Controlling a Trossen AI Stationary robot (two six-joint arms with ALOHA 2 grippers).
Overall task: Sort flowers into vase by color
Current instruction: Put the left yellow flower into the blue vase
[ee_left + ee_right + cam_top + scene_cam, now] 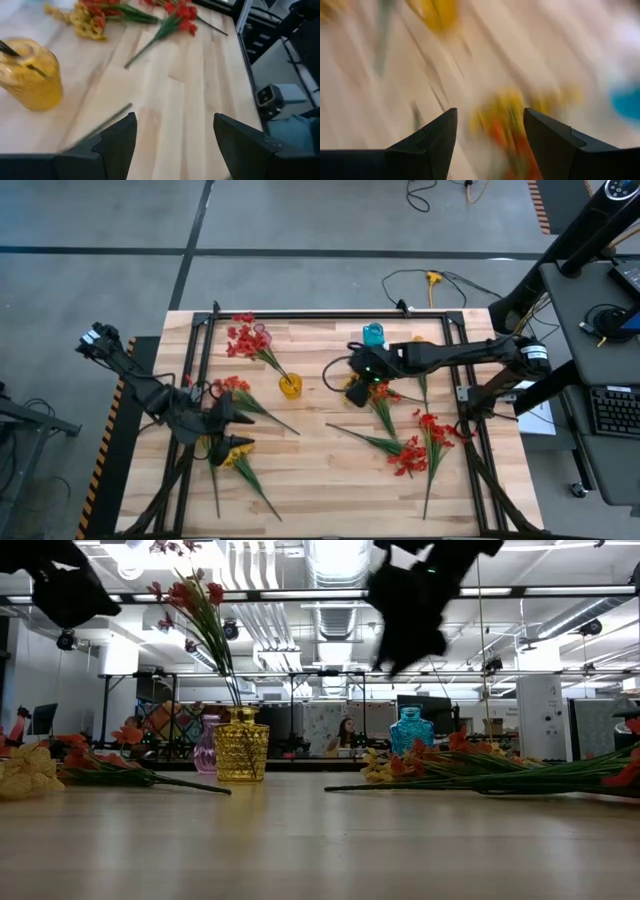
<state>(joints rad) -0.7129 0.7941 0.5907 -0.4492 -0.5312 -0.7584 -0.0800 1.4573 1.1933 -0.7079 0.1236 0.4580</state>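
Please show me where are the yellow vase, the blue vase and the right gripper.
yellow vase (241,746): low view, on its body.
blue vase (373,334): high view, on its top.
right gripper (490,145): right wrist view, between its open fingers.

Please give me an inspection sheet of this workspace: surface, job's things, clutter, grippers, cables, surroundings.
Surface: wooden table inside a black frame.
Job's things: yellow vase holds a red flower sprig; blue vase at the far edge; a pink vase shows behind the yellow one in the low view. Loose red and yellow flowers lie on both sides of the table.
Clutter: nothing seen.
Grippers: left gripper open, empty, low near the left flowers. Right gripper open, empty, above the flowers near the blue vase.
Cables: yellow-plugged cable on the floor behind the table.
Surroundings: desk with keyboard on the right; a person far behind.
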